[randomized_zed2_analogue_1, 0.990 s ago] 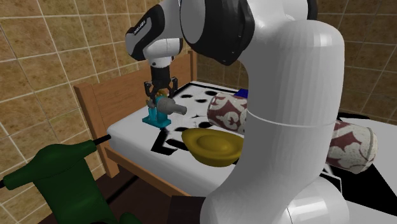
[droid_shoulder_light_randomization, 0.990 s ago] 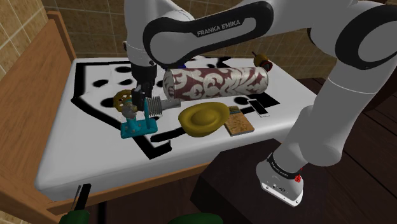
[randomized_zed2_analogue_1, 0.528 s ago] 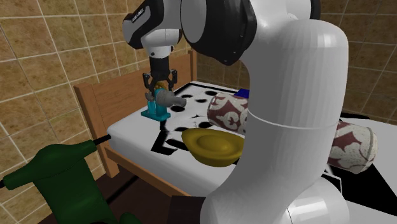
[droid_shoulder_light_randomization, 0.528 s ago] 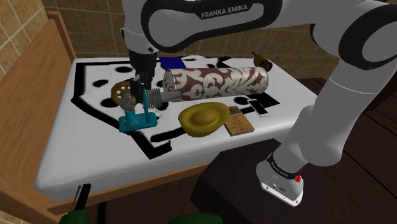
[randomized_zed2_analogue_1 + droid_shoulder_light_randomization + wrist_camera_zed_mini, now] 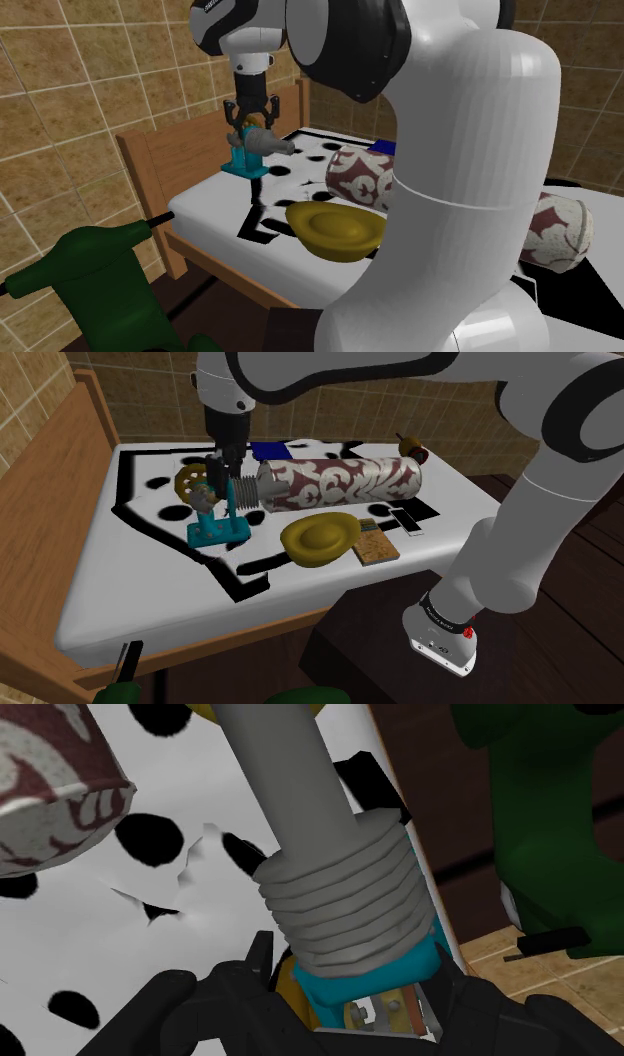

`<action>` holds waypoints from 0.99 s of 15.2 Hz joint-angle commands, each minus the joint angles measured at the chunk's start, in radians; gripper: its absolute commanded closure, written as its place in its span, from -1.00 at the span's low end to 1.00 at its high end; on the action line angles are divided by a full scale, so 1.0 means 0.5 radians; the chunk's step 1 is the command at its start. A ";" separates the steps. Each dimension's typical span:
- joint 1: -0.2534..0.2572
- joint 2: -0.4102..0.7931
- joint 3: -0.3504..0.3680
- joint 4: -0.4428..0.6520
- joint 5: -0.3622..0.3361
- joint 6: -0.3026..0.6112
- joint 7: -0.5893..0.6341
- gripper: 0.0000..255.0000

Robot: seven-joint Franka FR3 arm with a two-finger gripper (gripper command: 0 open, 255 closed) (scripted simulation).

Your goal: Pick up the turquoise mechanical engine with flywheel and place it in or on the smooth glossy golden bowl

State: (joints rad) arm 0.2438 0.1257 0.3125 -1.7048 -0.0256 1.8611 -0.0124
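The engine [image 5: 216,517] has a turquoise base, a ribbed grey cylinder and a golden flywheel. It hangs a little above the white surface [image 5: 150,592], and my gripper [image 5: 222,474] is shut on its top from above. In the second exterior view the engine [image 5: 250,155] hangs under the gripper [image 5: 248,118], clear of the bed-like top. In the wrist view the grey cylinder and turquoise body of the engine [image 5: 335,919] are clasped between the black fingers of the gripper [image 5: 350,1004]. The glossy golden bowl [image 5: 320,537] sits upright to the shoulder view's right of the engine. The same bowl [image 5: 335,228] is nearer the camera in the second exterior view.
A long roll with a dark red and white pattern [image 5: 340,482] lies just behind the bowl. A brown block [image 5: 375,549] sits beside the bowl, and a blue thing [image 5: 268,450] and a small brown object [image 5: 412,449] lie farther back. A wooden frame [image 5: 50,522] borders the surface. A green object [image 5: 90,290] stands on the floor.
The gripper has risen with the engine in it. The engine's base has come up off the white surface and shifted slightly away from the front edge.
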 commanded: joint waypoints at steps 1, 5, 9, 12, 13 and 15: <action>-0.036 -0.116 -0.018 -0.118 0.040 0.011 -0.060 1.00; -0.108 -0.408 -0.083 -0.420 0.131 0.030 -0.222 1.00; -0.158 -0.680 -0.173 -0.674 0.193 0.014 -0.386 1.00; -0.188 -0.871 -0.252 -0.837 0.215 -0.017 -0.506 1.00; -0.198 -0.932 -0.280 -0.887 0.218 -0.030 -0.545 1.00; -0.218 -1.052 -0.337 -0.979 0.217 -0.061 -0.624 1.00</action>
State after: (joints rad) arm 0.1395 -0.3661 0.1582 -2.1676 0.0821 1.8364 -0.3034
